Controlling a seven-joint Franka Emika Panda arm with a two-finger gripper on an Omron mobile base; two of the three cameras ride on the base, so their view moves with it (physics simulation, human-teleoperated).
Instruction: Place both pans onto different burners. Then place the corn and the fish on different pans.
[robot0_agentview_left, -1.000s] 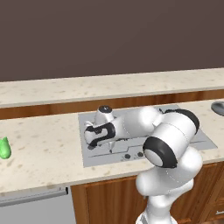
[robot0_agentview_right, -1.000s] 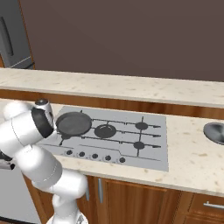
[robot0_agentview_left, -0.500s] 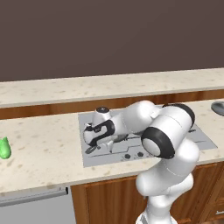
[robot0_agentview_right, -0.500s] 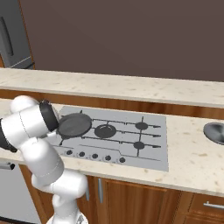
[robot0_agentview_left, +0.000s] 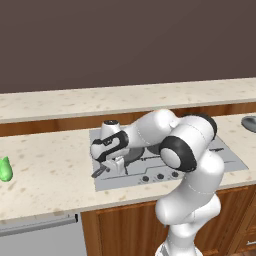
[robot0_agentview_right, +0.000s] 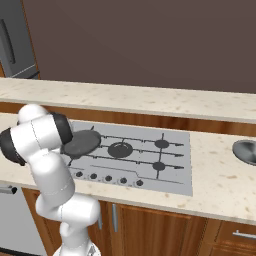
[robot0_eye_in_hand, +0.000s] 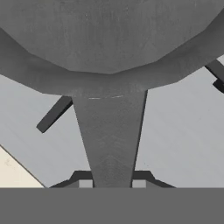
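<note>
**Black skillet on the left burner, watch the let-go**

Your gripper (robot0_eye_in_hand: 109, 181) is clamped tight on the black skillet's handle (robot0_eye_in_hand: 110, 131); in the hand view the handle runs straight up from between the tips to the pan's body across the top of the frame. In the right base view the black skillet (robot0_agentview_right: 81, 142) sits centre-left of the frame, over the left burner of the hob (robot0_agentview_right: 170, 170), partly hidden by the arm; I can't tell whether it's fully resting on the grate or a hair above it.

What could bite you: if you open up while it's still floating or tilted, the pan could rock off the grate wires and slide toward the big middle burner (robot0_agentview_right: 120, 149); pulling back without clearing the handle could drag the pan along.

Still lots to do; the silver pan (robot0_agentview_right: 246, 151) sits at the right edge of that view on the counter (robot0_agentview_left: 50, 165), and the corn (robot0_agentview_left: 5, 169) is at the left edge of the left base view, well apart from the hob.
</note>
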